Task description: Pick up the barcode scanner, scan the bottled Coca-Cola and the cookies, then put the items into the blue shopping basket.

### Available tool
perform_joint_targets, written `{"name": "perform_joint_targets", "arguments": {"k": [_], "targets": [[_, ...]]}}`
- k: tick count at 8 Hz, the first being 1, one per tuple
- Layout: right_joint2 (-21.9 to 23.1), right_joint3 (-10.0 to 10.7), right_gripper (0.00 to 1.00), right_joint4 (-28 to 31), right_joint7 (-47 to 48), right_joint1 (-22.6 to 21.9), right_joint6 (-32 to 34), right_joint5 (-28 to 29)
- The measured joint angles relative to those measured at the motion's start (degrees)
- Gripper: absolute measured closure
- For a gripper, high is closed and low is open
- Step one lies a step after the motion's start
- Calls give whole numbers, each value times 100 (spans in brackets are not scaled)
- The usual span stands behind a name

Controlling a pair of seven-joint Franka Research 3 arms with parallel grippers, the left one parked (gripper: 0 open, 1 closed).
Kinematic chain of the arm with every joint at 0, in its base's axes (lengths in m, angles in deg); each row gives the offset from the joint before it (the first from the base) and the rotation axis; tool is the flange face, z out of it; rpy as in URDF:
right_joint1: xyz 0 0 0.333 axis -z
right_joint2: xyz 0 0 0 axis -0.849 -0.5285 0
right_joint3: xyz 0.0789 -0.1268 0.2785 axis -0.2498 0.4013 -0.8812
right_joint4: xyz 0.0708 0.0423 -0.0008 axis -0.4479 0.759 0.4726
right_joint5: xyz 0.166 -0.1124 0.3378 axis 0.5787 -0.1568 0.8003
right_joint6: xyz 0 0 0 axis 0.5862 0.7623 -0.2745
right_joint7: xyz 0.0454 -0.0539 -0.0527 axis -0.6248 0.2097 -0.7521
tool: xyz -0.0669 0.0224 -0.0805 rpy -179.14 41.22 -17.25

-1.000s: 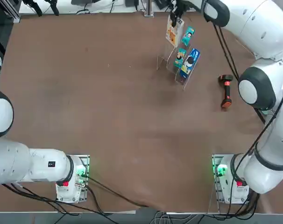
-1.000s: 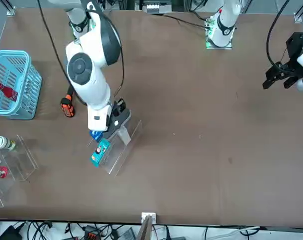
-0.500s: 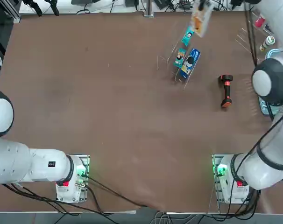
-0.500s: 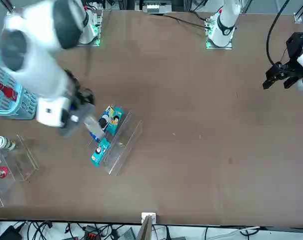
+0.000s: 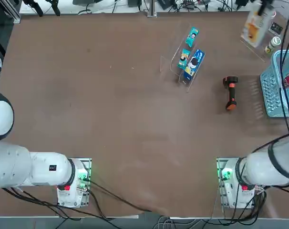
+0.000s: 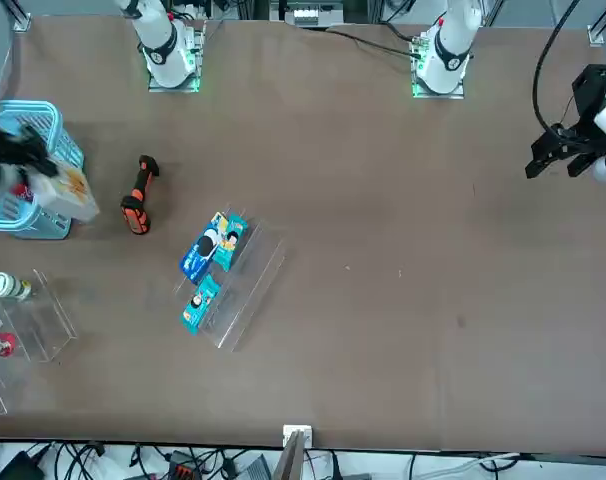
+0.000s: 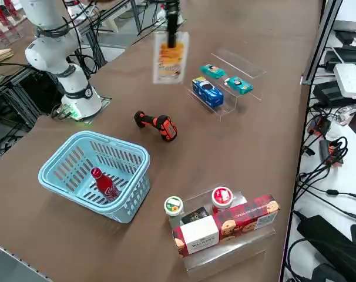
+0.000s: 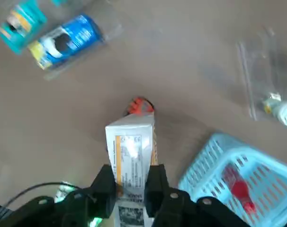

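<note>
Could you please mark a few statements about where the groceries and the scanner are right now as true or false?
1. The right gripper is shut on the cookies. True.
2. The bottled Coca-Cola stands on the table beside the basket. False: it lies inside the blue shopping basket.
3. The barcode scanner lies on the table, held by nothing. True.
4. The cookies already rest inside the basket. False: they hang in the air from the gripper, not yet in it.
5. The blue packet sits in a clear display stand with two small teal packets. True.
</note>
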Motion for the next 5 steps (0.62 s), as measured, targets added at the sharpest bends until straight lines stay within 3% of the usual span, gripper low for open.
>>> {"name": "perform_joint_targets", "arguments": {"k": [5], "targets": [[1297, 31, 67, 2909, -1497, 2490, -2408, -232]]}}
